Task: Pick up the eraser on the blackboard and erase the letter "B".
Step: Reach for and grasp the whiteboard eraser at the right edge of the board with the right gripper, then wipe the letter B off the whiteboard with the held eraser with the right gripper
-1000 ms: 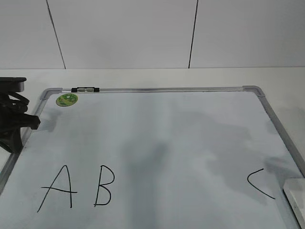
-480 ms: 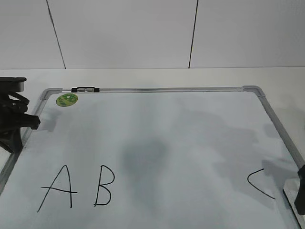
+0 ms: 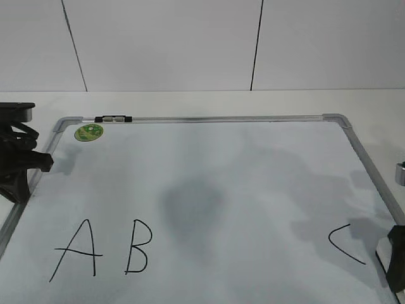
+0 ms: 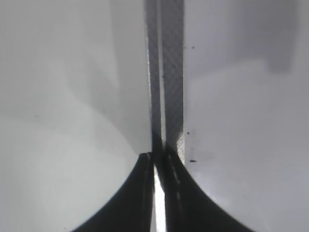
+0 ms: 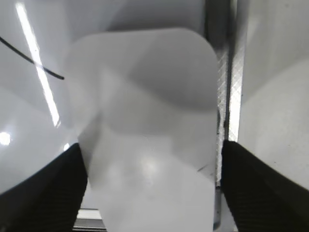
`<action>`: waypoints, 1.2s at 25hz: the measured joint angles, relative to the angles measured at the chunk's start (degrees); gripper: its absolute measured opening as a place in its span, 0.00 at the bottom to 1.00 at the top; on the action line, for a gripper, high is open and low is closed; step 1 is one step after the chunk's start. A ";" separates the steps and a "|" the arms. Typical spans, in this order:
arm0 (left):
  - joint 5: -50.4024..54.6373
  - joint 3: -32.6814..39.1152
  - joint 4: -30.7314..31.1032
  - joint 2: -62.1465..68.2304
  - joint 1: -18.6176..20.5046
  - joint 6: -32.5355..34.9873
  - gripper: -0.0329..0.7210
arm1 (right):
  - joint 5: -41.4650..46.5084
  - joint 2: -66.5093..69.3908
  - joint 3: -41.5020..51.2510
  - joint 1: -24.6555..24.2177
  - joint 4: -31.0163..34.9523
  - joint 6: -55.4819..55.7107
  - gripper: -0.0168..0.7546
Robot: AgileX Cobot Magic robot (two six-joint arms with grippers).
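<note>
The blackboard [image 3: 209, 190] is a white board with a silver frame, a round green sticker [image 3: 88, 132] and black letters. The letter "B" [image 3: 138, 247] stands at the lower left, right of an "A" [image 3: 76, 249]; a "C" [image 3: 345, 244] is at the lower right. The eraser [image 5: 145, 125], a flat white rounded block, lies by the board's right frame; in the exterior view only a sliver [image 3: 381, 261] shows. My right gripper [image 5: 152, 181] [image 3: 397, 263] is open with one finger on each side of the eraser. My left gripper [image 4: 157, 157] [image 3: 43, 163] is shut and empty over the board's left frame.
The board lies on a white table [image 3: 209, 101] before a white panelled wall. A small black clip [image 3: 114, 118] sits on the top frame. The board's frame rail [image 5: 227, 96] runs right beside the eraser, and it also shows in the left wrist view [image 4: 169, 72].
My right gripper has come into the exterior view at the bottom right and now covers most of the eraser. The left arm has not moved.
</note>
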 joint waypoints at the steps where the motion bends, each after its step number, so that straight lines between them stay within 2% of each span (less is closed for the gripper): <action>1: 0.00 0.00 0.00 0.00 0.00 0.00 0.07 | 0.00 0.36 0.00 0.00 0.00 0.00 0.88; 10: 0.00 0.00 0.00 0.00 0.00 0.00 0.07 | 0.12 2.23 -0.31 0.00 0.22 0.00 0.87; 16: 0.00 0.00 0.00 0.00 0.00 0.00 0.07 | 0.38 2.35 -0.34 0.00 0.46 -0.24 0.78; 30: 0.13 0.00 0.00 0.00 0.00 0.00 0.07 | 0.89 2.35 -0.44 0.00 0.46 -0.49 0.75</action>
